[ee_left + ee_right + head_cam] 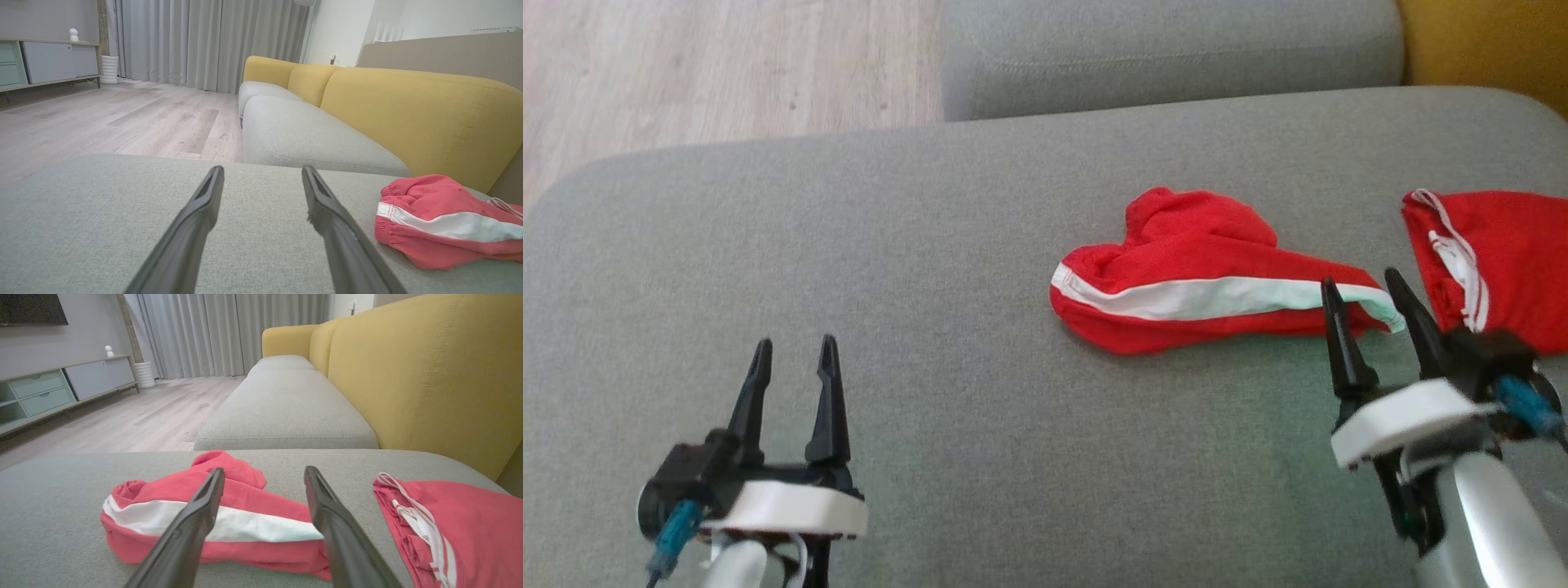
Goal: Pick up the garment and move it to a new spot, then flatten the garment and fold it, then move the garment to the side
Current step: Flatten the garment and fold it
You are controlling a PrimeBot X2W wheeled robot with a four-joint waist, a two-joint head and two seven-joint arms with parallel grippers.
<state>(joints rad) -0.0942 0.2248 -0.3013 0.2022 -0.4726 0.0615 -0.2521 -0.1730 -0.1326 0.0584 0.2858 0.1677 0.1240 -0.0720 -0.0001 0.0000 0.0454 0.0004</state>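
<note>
A crumpled red garment (pixel 1192 273) with a white side stripe lies on the grey sofa seat (pixel 890 245), right of centre. It shows too in the left wrist view as the red garment (pixel 441 220) and in the right wrist view as the red garment (pixel 229 514). My right gripper (pixel 1364 290) stands open just above the seat, its fingertips at the garment's right end, touching nothing. My left gripper (pixel 794 353) is open over bare cushion, well to the left of the garment. Both grippers also show from their wrists: left gripper (pixel 261 173), right gripper (pixel 263 473).
A second red garment (pixel 1494 261) with white drawstrings lies folded at the seat's right edge. Another grey cushion (pixel 1168 49) adjoins at the back, with the yellow backrest (pixel 429 371) to the right. Wooden floor (pixel 719 65) lies beyond the seat's left edge.
</note>
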